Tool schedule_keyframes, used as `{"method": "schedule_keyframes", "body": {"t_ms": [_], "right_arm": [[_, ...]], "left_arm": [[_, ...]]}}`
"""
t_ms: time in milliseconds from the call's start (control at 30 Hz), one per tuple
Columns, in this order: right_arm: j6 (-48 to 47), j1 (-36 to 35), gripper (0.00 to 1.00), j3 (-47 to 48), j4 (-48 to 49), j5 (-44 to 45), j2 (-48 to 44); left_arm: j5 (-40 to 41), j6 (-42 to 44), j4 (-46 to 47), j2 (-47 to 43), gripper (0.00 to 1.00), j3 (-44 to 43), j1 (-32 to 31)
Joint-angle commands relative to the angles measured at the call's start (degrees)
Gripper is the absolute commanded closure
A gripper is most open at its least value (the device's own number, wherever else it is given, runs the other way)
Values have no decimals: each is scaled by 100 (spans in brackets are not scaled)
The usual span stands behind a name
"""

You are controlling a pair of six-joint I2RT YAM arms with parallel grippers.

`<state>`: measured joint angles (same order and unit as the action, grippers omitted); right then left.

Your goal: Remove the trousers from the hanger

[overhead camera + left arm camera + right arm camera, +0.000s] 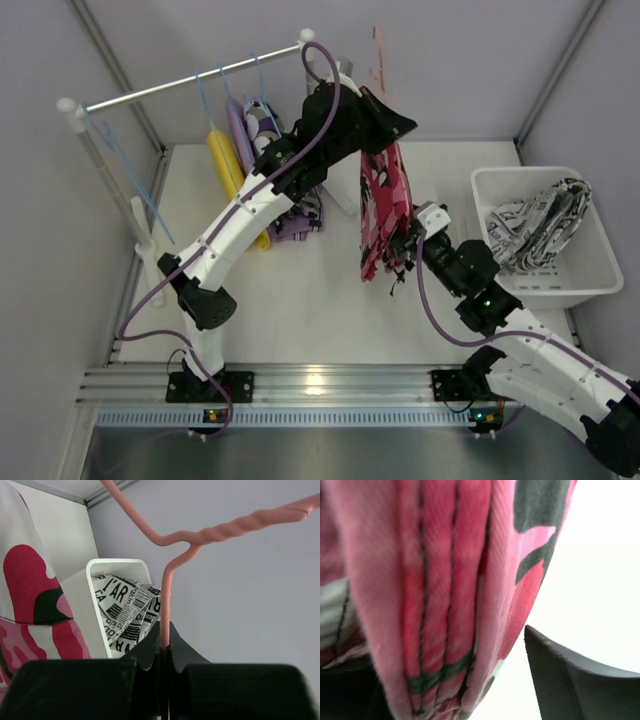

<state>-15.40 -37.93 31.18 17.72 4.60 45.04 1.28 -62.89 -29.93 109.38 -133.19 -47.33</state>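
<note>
**A:** Where are the red-pink trousers (pixel 385 205)?

**B:** They hang from a pink wire hanger (pixel 167 595) over the middle of the worktop (pixel 300 310), away from the rail. The cloth is blotched with black and white and drops in long folds. Whether its lower end touches the worktop cannot be told.

**A:** What holds the hanger?

**B:** The left gripper (pixel 165 645) does. Its jaws are pressed together on one sloping arm of the wire, just below the twisted neck.

**A:** And the right gripper (pixel 403 248)?

**B:** It is at the lower end of the trousers, on their right side. Its jaws stand spread, with the folds of cloth between them. In the right wrist view one finger (pixel 570 680) stands apart from the cloth, with bright worktop showing in the gap. The other finger is a dark shape at the lower left, and whether it touches the cloth cannot be told.

**A:** What lies around them?

**B:** A metal rail (pixel 190 82) on white posts runs across the back left. From it, on thin blue hangers (pixel 205 95), hang yellow trousers (pixel 228 165), purple trousers (pixel 240 125) and black-and-white spotted trousers (pixel 268 125), partly hidden behind the left arm. On the right of the worktop, well apart from the hanger, stands a white plastic basket (pixel 560 295). Trousers with a black-and-white newsprint pattern (pixel 535 225) lie crumpled inside it.
</note>
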Motion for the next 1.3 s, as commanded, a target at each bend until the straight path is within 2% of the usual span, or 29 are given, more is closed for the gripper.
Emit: {"method": "schedule_keyframes", "body": {"t_ms": [0, 33, 67, 133, 167, 200, 233, 367, 600, 867, 967, 1267], "right_arm": [[-253, -74, 33, 292, 312, 541, -100], [-279, -83, 33, 310, 277, 585, -100], [-314, -83, 41, 345, 250, 638, -109], [-385, -83, 48, 362, 259, 647, -144], [-411, -83, 58, 380, 311, 621, -153], [-437, -83, 63, 406, 338, 595, -188], [-490, -74, 75, 502, 329, 560, -206], [-578, -83, 100, 836, 180, 402, -390], [-246, -83, 100, 1539, -250, 269, -584], [405, 127, 100, 2673, -488, 840, -444], [608, 233, 100, 3235, -663, 1156, -259], [354, 321, 100, 4695, -612, 1825, 180]], "left_arm": [[-101, -118, 937, -356, 100, -59, 13], [-101, -92, 919, -382, 100, -6, 22], [-128, -74, 902, -417, 100, 47, 48], [-295, -21, 875, -505, 100, 240, 75], [-304, 31, 849, -540, 100, 319, 92], [-295, 101, 840, -610, 100, 467, 101], [-277, 163, 762, -637, 100, 556, 101], [-189, 505, 735, -848, 100, 1127, 136], [-58, 778, 594, -901, 100, 1664, 207], [39, 1279, 550, -1042, 100, 2331, 198], [-48, 1385, 243, -1042, 100, 2437, 189], [57, 1946, 199, -1472, 100, 3422, 128]]}}
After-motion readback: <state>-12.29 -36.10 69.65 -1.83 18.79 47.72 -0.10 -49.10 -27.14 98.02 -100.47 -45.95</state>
